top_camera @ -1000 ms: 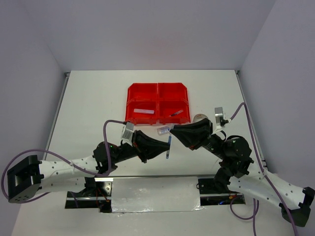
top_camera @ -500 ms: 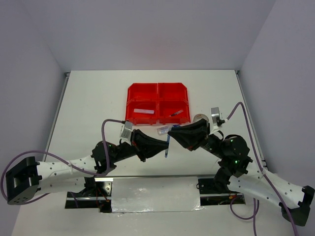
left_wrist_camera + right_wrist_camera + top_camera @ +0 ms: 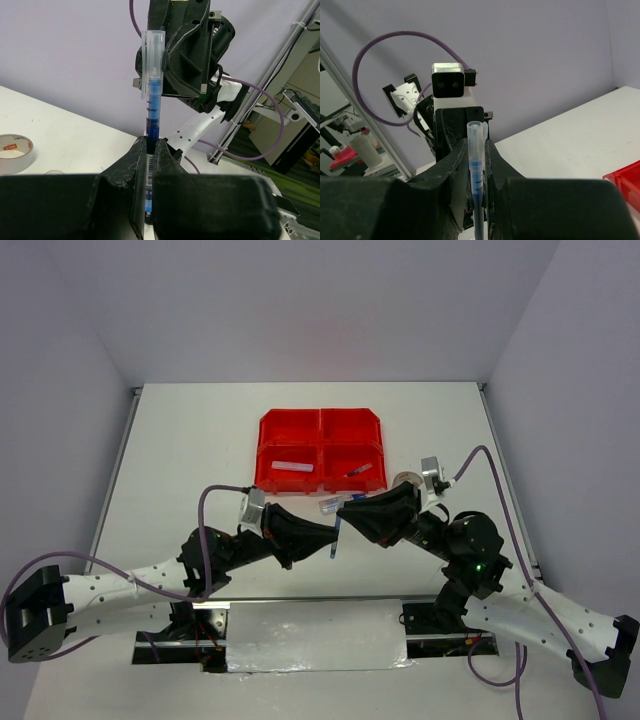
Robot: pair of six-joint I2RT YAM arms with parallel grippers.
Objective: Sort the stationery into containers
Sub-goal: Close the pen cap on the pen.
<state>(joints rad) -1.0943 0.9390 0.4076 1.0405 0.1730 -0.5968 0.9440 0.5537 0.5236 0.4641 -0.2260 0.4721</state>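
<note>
Near the middle of the tabletop (image 3: 180,450), just on the near side of the red containers (image 3: 321,412), the top view shows the left hand (image 3: 327,538) and right hand (image 3: 346,513) meeting tip to tip on a blue pen (image 3: 336,538) held off the surface; what looks like a second pen (image 3: 358,471) lies in the near-right bin.

From the left wrist, the left hand is clamped on the pen's lower barrel, clear cap upward; a tape roll (image 3: 14,150) lies toward the left edge.

From the right wrist, the fingers closely flank the capped end; whether they grip it I cannot tell.

This looks like a handover; next, one hand must hold firmly before the other lets go, then carry the pen to a bin.
</note>
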